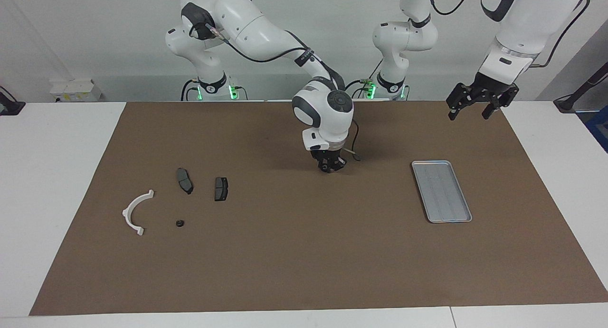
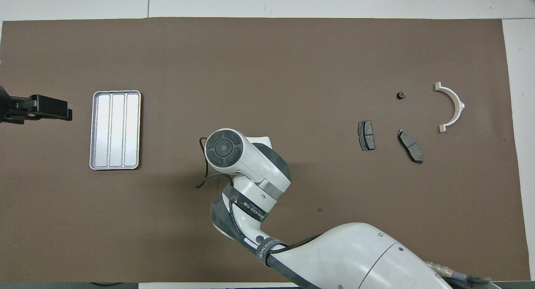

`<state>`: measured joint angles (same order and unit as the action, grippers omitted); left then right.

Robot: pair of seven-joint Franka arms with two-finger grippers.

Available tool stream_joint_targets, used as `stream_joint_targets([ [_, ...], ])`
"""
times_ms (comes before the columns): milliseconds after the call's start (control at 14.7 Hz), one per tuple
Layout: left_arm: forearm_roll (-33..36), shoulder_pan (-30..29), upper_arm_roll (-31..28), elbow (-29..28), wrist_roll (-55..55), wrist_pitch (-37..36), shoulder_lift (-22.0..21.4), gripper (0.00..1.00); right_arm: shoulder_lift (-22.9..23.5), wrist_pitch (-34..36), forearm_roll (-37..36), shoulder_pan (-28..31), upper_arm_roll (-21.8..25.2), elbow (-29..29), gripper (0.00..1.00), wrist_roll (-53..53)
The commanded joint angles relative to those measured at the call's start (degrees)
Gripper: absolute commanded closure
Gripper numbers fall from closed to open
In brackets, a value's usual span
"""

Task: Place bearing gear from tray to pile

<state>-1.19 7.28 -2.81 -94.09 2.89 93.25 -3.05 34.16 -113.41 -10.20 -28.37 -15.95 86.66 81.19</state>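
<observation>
The silver-grey tray (image 1: 441, 190) lies toward the left arm's end of the mat and holds nothing; it also shows in the overhead view (image 2: 115, 130). The small black bearing gear (image 1: 179, 223) lies on the mat in the pile, beside the white arc (image 1: 134, 212) and farther from the robots than the two dark plates (image 1: 185, 180). It shows in the overhead view too (image 2: 400, 95). My right gripper (image 1: 331, 164) hangs low over the bare middle of the mat, with nothing seen in it. My left gripper (image 1: 469, 110) is open, raised beside the tray.
The brown mat (image 1: 304, 261) covers most of the white table. A thin cable loops off my right wrist (image 2: 204, 163). The second dark plate (image 2: 366, 135) lies beside the first (image 2: 410, 145).
</observation>
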Motion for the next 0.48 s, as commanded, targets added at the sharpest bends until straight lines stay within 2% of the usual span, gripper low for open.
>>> stream_joint_targets([
  [0,0.93,0.81,-0.71,0.92,0.18,-2.64,-0.12,0.00,-2.15,8.79,1.06,6.19,-1.10,-6.49,1.00,-11.44],
  [205,0.93,0.72,-0.97,0.92,0.27,-2.55,-0.12,0.00,-5.15,11.01,0.80,14.63,-0.84,-6.86,1.00,-32.25],
  [409,0.93,1.33,-0.71,0.75,0.18,-2.37,-0.21,0.00,-5.07,8.39,0.62,22.97,-0.84,-5.46,1.00,-48.44],
])
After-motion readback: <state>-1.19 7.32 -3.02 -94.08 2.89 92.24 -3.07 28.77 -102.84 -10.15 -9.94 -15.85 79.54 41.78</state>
